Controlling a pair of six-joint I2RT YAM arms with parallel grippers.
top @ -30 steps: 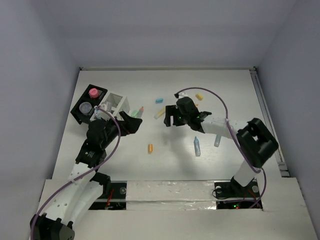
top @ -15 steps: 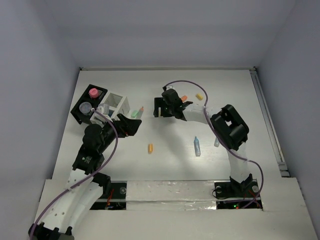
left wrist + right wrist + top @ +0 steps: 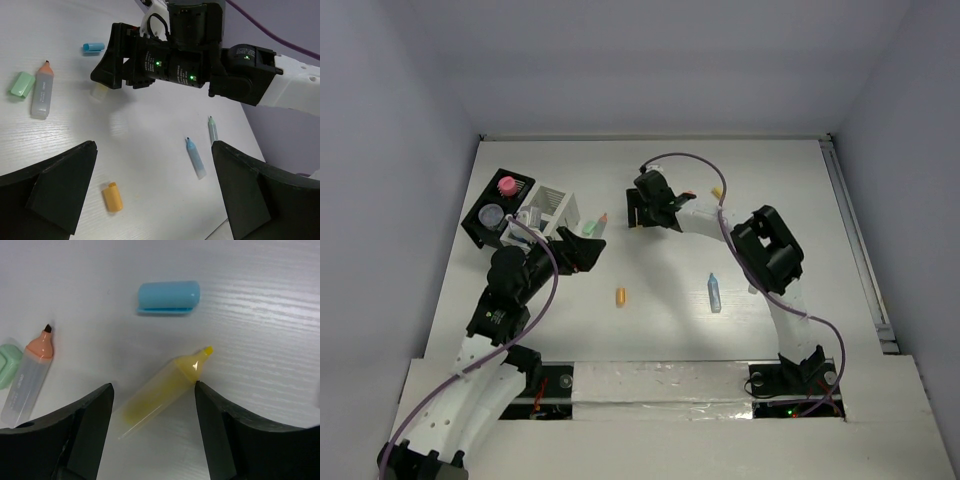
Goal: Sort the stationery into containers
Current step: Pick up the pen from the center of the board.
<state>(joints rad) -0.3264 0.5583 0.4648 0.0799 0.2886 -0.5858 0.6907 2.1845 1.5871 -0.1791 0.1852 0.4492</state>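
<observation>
Yellow first: straddled the highlighter near the blue cap with right end effector unclenched, ready to pinch.

Soft, even light from above; the white wood-grain table shows mild glare under my right wrist; the translucent yellow highlighter casts a faint shadow; my black left fingers look sharp.

Left gripper jaws spread wide; right gripper jaws apart.
</observation>
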